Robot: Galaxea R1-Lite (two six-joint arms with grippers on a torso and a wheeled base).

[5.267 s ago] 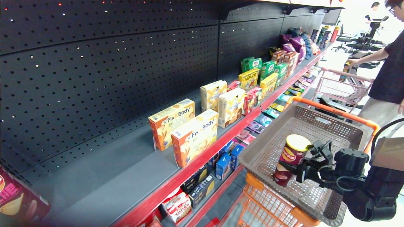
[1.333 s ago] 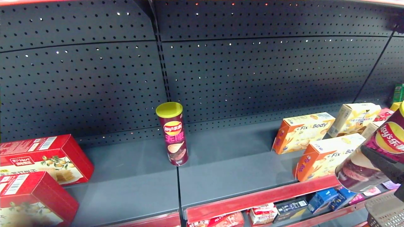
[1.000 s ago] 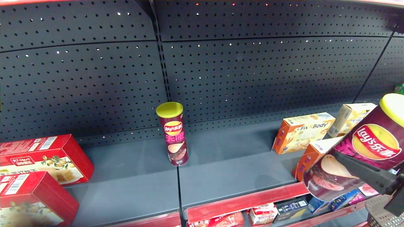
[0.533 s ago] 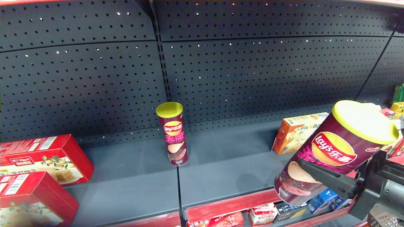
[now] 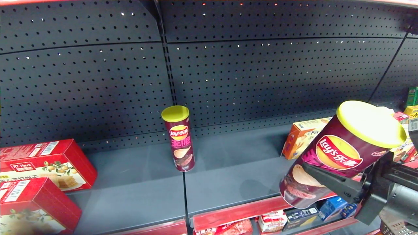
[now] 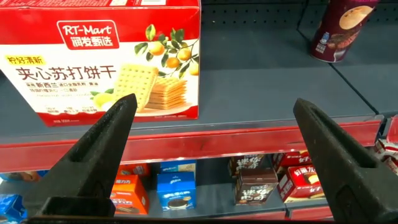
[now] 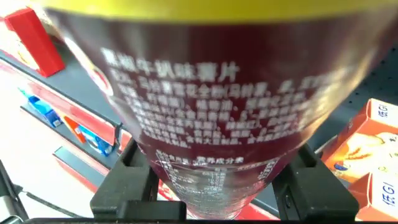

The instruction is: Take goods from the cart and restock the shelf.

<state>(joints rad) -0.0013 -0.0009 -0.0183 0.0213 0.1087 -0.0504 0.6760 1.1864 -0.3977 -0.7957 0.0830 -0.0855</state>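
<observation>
A maroon chip can (image 5: 339,153) with a yellow lid hangs tilted in the right gripper (image 5: 308,178), which clamps it near its base. Its lid leans up and to the right over the red front edge of the shelf (image 5: 228,182). A matching second can (image 5: 179,138) stands upright mid-shelf, near the back.

Standing chip can (image 5: 178,138): maroon body, yellow lid, red-and-yellow logo. Held chip can (image 5: 339,153), right of it: same colours. Cracker boxes (image 5: 42,163), left of it: red. Biscuit box (image 5: 295,140), right of it: orange. Shelf (image 5: 228,176): grey deck, red front strip. Pegboard (image 5: 261,81): black, dotted.
</observation>
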